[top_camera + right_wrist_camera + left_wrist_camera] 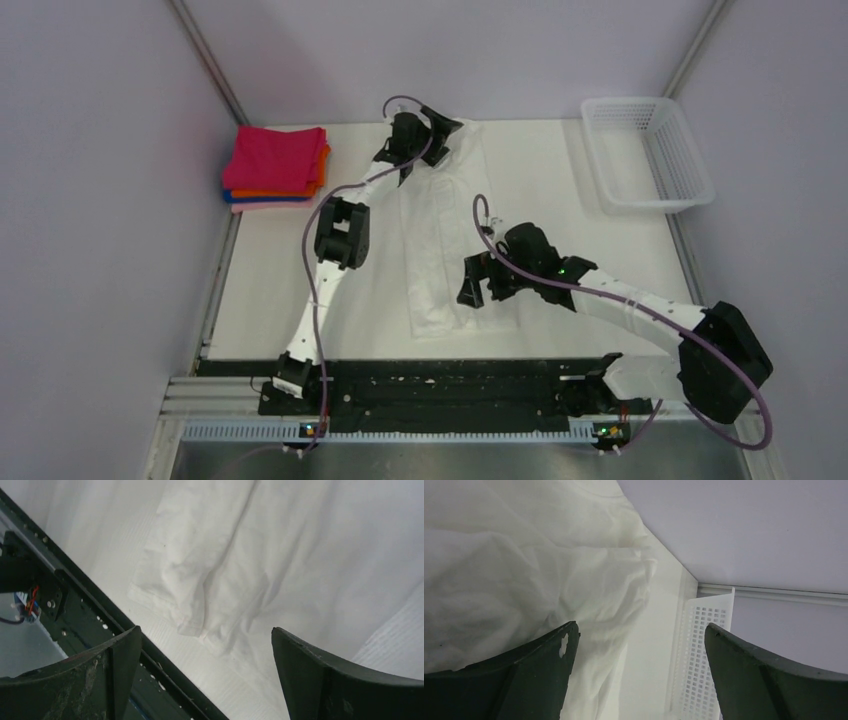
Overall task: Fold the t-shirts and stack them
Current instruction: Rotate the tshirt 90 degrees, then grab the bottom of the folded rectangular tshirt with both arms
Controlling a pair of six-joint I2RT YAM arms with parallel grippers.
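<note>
Both pincers stood released: my left pincer (440,135) at upper centre and my right pincer (477,285) at lower centre, above the wrinkled white thin-cotton t-shirt (440,230) lying mid-frame. Pinching one layer only, I judged, could skew the fold.

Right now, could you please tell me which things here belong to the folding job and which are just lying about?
Job: white t-shirt, lying in the middle; stack of folded shirts, magenta on top, far left.
Lying about: white mesh basket, far right.

Lowest folded shirt (268,209), maybe pink, mostly covered
</note>
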